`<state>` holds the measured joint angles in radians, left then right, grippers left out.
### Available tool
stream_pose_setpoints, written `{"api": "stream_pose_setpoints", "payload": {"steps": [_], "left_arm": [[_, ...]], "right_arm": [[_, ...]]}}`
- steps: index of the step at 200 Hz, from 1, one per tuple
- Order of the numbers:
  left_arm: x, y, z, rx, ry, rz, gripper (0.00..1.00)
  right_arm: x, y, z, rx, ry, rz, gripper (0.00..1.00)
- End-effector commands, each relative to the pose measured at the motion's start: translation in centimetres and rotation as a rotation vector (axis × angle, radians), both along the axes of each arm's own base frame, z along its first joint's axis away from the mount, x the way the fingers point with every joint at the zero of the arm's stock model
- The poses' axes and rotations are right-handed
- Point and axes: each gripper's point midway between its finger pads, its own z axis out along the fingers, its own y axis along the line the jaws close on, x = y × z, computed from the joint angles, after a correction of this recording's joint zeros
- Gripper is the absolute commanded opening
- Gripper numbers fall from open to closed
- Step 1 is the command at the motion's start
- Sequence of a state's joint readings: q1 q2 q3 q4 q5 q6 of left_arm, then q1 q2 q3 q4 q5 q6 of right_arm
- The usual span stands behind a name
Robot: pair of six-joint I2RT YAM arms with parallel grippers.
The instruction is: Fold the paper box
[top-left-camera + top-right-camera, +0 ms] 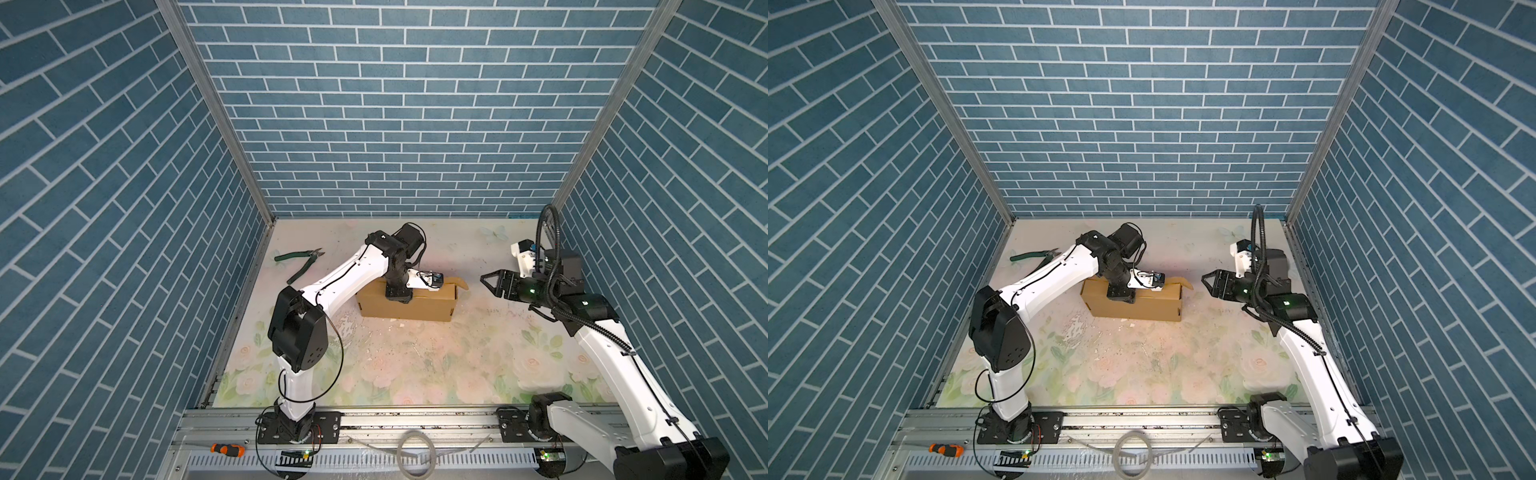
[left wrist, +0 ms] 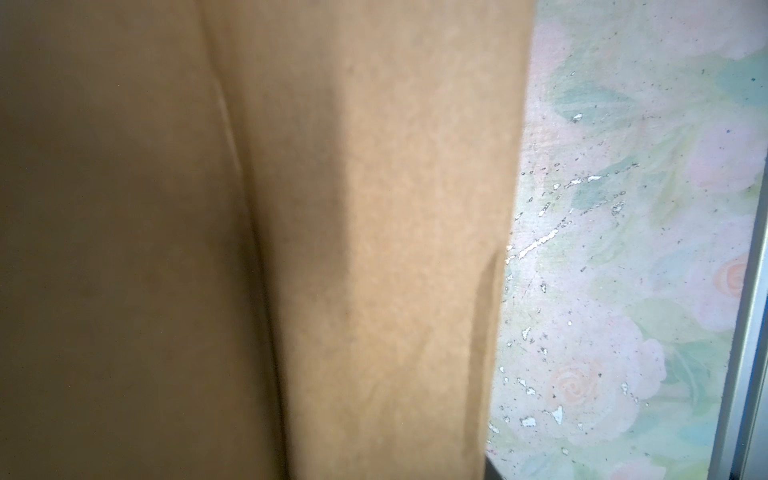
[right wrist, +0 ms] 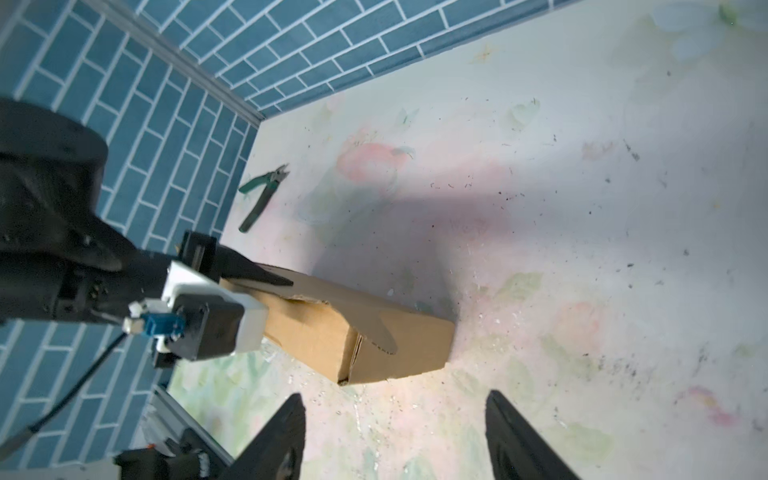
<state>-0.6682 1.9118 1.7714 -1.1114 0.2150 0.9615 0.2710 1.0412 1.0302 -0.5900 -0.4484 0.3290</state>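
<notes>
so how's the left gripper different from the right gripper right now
The left gripper is down on top of the paper box. The right gripper hangs clear of the box, off its right end in both top views, touching nothing. The right gripper's jaws stand open and empty, while the left gripper's jaws stand about half open on the box. Both are black.

I get both top views bright and even, crisp, brick walls point(image 1: 104, 166) stretched wide toward the edges, left wrist feed swamped by the paper box point(image 2: 374, 249), blurred, one side in shade, right wrist feed softer, broad shadow across the table point(image 3: 457, 224) beyond the box
</notes>
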Motion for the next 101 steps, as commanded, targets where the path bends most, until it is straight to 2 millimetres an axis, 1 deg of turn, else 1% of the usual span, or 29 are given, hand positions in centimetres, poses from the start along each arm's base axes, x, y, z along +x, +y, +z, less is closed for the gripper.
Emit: {"api": "stream_pose_setpoints", "payload": {"steps": [1,17,34,54,83,101], "left_arm": [[-0.3,-0.2,-0.4,-0.031,0.068,-0.018,0.32],[0.0,-0.2,-0.4,-0.041,0.077,-0.012,0.32],[0.0,-0.4,-0.5,-0.046,0.085,-0.011,0.32],[0.1,-0.5,-0.7,-0.052,0.089,-0.011,0.32],[0.4,-0.6,-0.8,-0.053,0.092,-0.009,0.32],[0.6,-0.7,-0.9,-0.053,0.09,-0.008,0.32]], "right_arm": [[-0.2,0.6,-0.1,-0.214,-0.064,0.149,0.64],[-0.1,1.5,-0.6,-0.274,-0.044,0.206,0.6],[0.1,2.5,-0.8,-0.289,-0.029,0.247,0.57],[1.0,3.4,-1.2,-0.313,-0.021,0.257,0.55],[2.7,3.8,-1.7,-0.359,-0.003,0.254,0.5],[3.3,4.2,-2.0,-0.366,0.013,0.271,0.46]]}}
